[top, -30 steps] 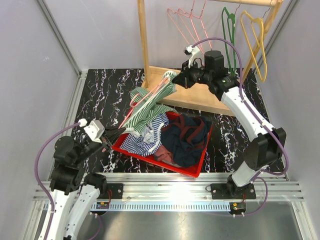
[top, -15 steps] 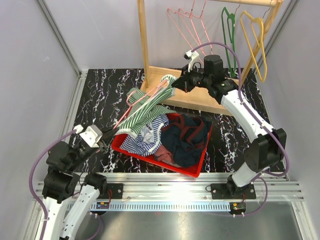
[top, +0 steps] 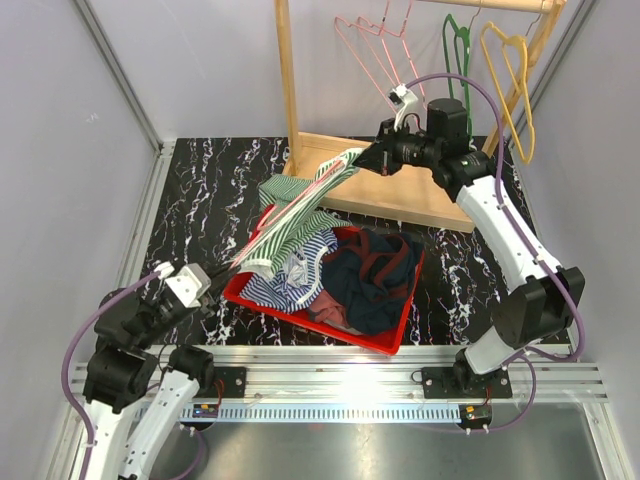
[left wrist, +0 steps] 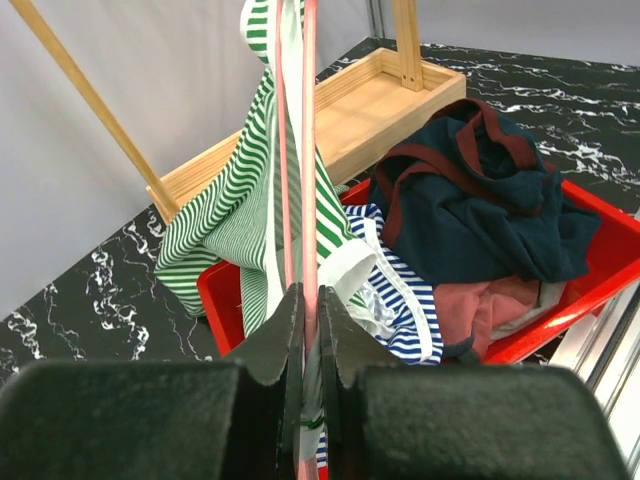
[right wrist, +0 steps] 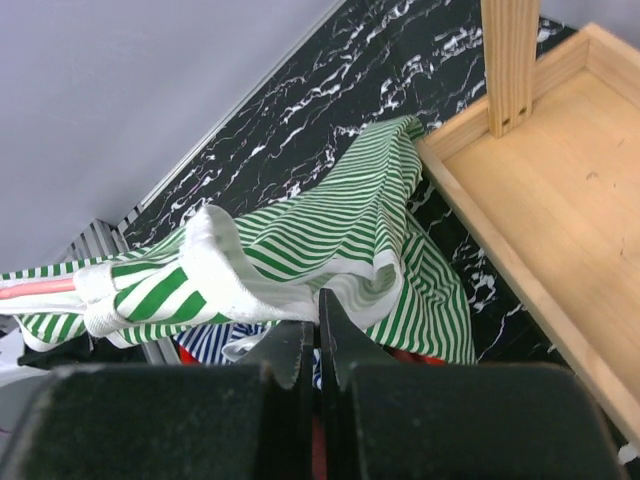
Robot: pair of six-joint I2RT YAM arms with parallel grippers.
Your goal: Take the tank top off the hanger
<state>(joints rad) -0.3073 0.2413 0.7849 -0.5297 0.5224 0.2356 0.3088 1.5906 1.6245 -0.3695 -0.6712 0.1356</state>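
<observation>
Wider apart now: L pincer [left wrist: 303, 300] clamps pink wire hanger [left wrist: 309, 150], R pincer [right wrist: 317, 310] clamps green-striped fabric tank top [right wrist: 330, 230], over black marbled counter [top: 200, 180].

A red bin [top: 345, 335] of dark clothes [top: 375, 275] sits on the marble table [top: 210, 190] beside a wooden rack [top: 400, 195]

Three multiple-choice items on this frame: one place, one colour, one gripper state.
1. The red bin sits: A) on a shelf B) on the table before the rack base C) on the floor.
2. The hanger in the tank top is: A) yellow B) green C) pink.
3. The right gripper is: A) shut on the tank top B) wide open C) shut on the bin's rim.
Key: 1B, it rests on marble near the wooden base; 2C, a pink rod runs through the stripes; 3A, its jaws pinch the white hem.
</observation>
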